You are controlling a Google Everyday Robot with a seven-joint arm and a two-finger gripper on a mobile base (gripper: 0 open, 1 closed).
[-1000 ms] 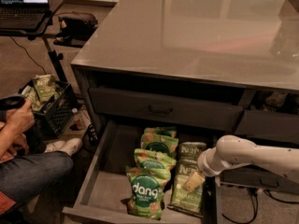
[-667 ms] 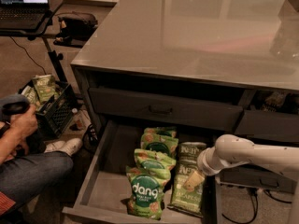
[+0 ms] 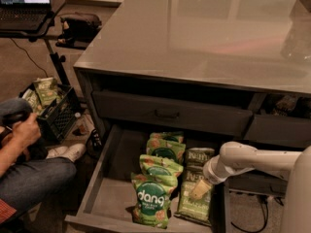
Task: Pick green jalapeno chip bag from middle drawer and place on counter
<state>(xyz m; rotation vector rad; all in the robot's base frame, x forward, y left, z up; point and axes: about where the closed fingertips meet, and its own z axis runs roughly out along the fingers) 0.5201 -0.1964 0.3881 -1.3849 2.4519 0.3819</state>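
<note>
The middle drawer (image 3: 112, 191) is pulled open at the bottom of the dark cabinet. Along its right side lie dark olive-green Kettle bags; the nearer green jalapeno chip bag (image 3: 192, 208) lies flat, and another olive bag (image 3: 199, 155) lies behind it. My gripper (image 3: 199, 190) reaches in from the right on a white arm. It points down and sits right over the top of the nearer olive bag. The glossy grey counter (image 3: 204, 33) spreads above the drawer.
Several brighter green "dang" bags (image 3: 151, 202) lie stacked in the drawer's middle, left of the olive bags. A closed drawer front with a pull (image 3: 167, 114) is above. A seated person (image 3: 29, 171), a black crate of bags (image 3: 54, 111) and a laptop stand (image 3: 24, 6) are at left.
My gripper and arm have moved slightly lower over the olive bag. The person's hand at the left has shifted slightly.
</note>
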